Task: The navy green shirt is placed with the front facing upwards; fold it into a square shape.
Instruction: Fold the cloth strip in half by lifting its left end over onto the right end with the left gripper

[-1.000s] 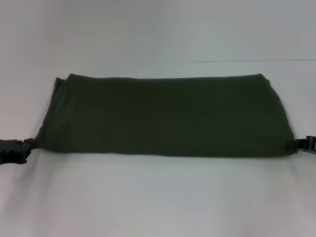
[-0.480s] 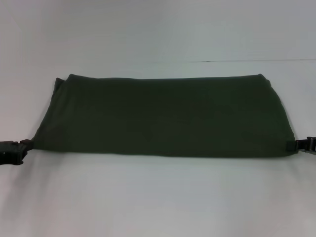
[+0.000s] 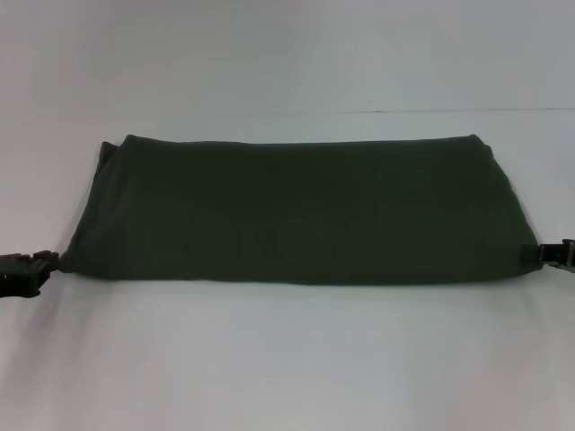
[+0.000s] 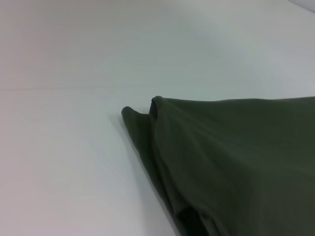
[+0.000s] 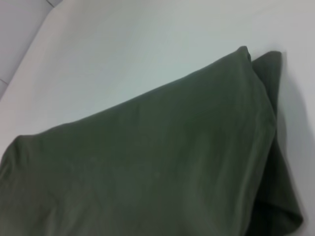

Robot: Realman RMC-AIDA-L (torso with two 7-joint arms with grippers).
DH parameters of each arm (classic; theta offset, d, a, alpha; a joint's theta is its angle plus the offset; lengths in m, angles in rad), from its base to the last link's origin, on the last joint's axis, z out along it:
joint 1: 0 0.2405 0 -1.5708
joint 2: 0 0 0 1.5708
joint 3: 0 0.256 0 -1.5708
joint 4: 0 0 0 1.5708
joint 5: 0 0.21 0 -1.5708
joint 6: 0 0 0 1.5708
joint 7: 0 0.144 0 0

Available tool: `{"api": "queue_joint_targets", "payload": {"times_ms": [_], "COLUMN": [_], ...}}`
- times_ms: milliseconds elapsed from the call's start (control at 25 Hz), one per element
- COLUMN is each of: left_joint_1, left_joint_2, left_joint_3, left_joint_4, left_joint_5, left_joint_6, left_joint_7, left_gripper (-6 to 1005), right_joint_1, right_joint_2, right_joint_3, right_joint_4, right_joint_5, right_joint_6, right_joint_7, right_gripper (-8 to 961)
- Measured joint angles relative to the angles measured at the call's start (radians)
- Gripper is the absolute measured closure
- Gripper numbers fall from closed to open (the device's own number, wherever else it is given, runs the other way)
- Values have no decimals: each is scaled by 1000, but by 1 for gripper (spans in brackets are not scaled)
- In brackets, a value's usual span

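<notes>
Two grippers sit at the shirt's (image 3: pixel 296 211) lower corners: left gripper (image 3: pixel 36 268) at the frame's lower left, right gripper (image 3: pixel 550 255) at the right edge. Both are closed on cloth. The shirt lies mid-frame on the table (image 3: pixel 287 359), long axis left-right, between them, equally near both.

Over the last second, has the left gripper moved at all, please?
Yes. In the head view the left gripper has moved only slightly at the picture's left edge, holding the shirt's near left corner; the shirt's far edge stayed put.

The left gripper (image 3: pixel 40 263) sits low at the left edge. The right gripper (image 3: pixel 548 254) sits low at the right edge.
</notes>
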Motion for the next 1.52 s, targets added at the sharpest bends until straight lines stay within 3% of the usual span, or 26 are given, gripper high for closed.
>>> {"api": "queue_joint_targets", "payload": {"times_ms": [80, 280, 640, 720, 1080, 1400, 1520], "left_joint_1": [0, -1, 8, 9, 0, -21, -33], "left_joint_2": [0, 1, 1, 3, 19, 25, 26], "left_joint_3": [-7, -39, -88, -95, -129, -99, -84], "left_joint_4": [0, 19, 66, 68, 88, 70, 46], "left_joint_5": [-1, -3, -10, -15, -9, 20, 46], "left_joint_6": [4, 11, 63, 93, 289, 317, 301], "left_joint_7": [-9, -42, -179, -216, -478, -625, -654], "left_gripper": [999, 869, 502, 406, 251, 106, 105], "right_joint_1": [-2, -6, -33, -35, 46, 126, 153], "right_joint_2": [-2, -17, -22, -24, -23, -34, -42], "right_joint_3": [0, 22, 127, 128, 84, 13, -35], "right_joint_4": [-3, -13, -95, -98, -96, -102, -102], "right_joint_5": [2, 3, 41, 75, 128, 127, 124], "right_joint_6": [-11, -13, -56, -82, -205, -209, -200], "right_joint_7": [-6, -5, -20, -40, -118, -129, -128], "right_gripper": [881, 752, 566, 481, 83, 41, 41]}}
